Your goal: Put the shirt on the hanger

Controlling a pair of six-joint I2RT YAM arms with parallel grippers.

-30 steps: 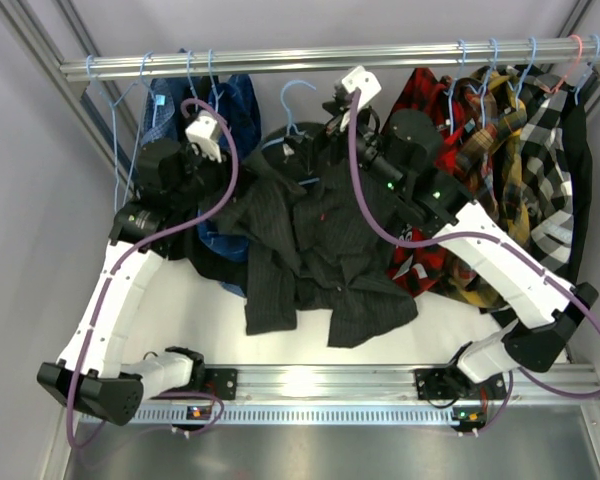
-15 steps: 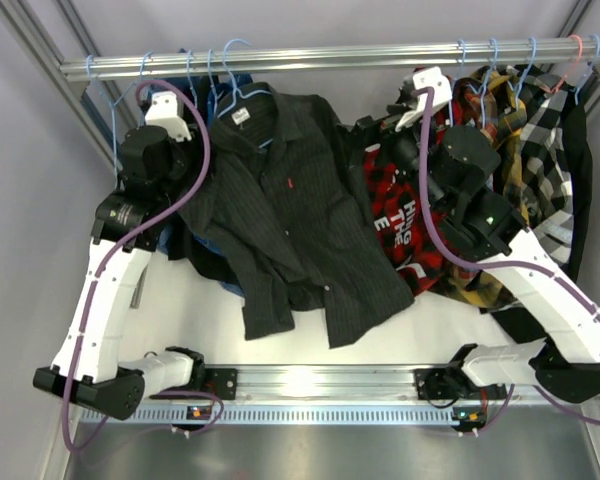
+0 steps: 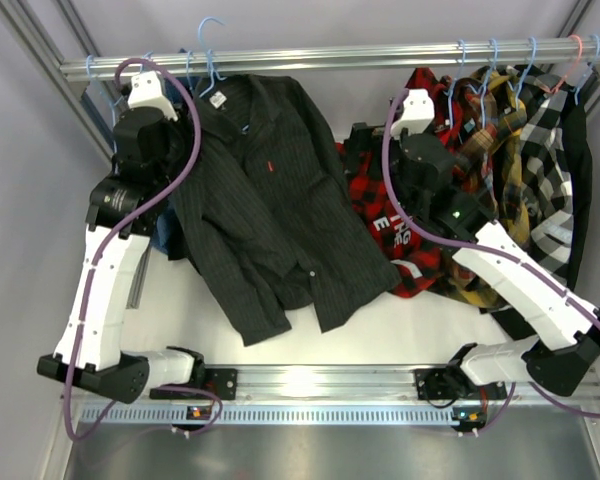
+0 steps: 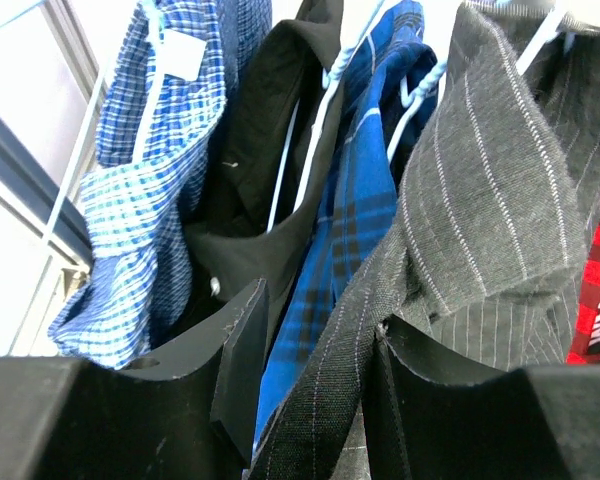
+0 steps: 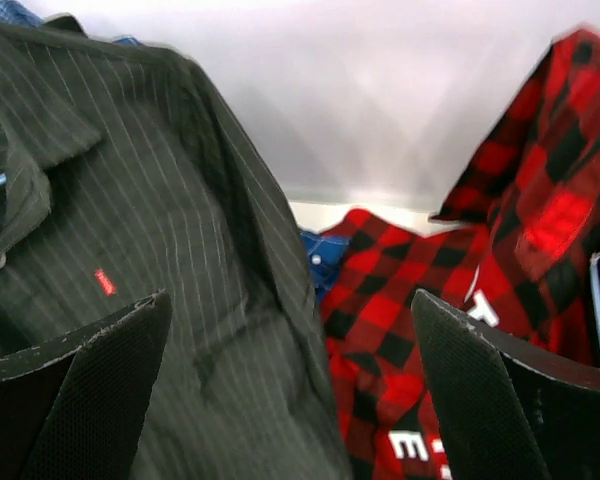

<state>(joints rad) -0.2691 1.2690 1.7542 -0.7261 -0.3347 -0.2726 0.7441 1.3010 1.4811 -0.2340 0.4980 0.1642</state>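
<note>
The dark pinstriped shirt [image 3: 260,220] hangs spread from the light-blue hanger [image 3: 211,38], whose hook stands at the rail; its tails trail onto the table. The red tab [image 5: 104,282] shows on its chest. My left gripper [image 3: 175,115] is at the shirt's left shoulder, and in the left wrist view a fold of pinstriped cloth [image 4: 480,200] runs between the half-closed jaws of that gripper [image 4: 320,310], pressed to the right finger. My right gripper [image 3: 355,140] [image 5: 290,310] stands wide open just right of the shirt, holding nothing.
The metal rail [image 3: 330,55] crosses the back. A blue checked shirt [image 4: 140,200], a black garment [image 4: 270,150] and a blue plaid one [image 4: 370,170] hang left of the shirt. A red-and-black plaid shirt [image 3: 400,225] lies to its right, and several more shirts [image 3: 520,130] hang beyond.
The left arm has carried the shirt to the left. The right gripper has opened fully and drawn away to the right.
</note>
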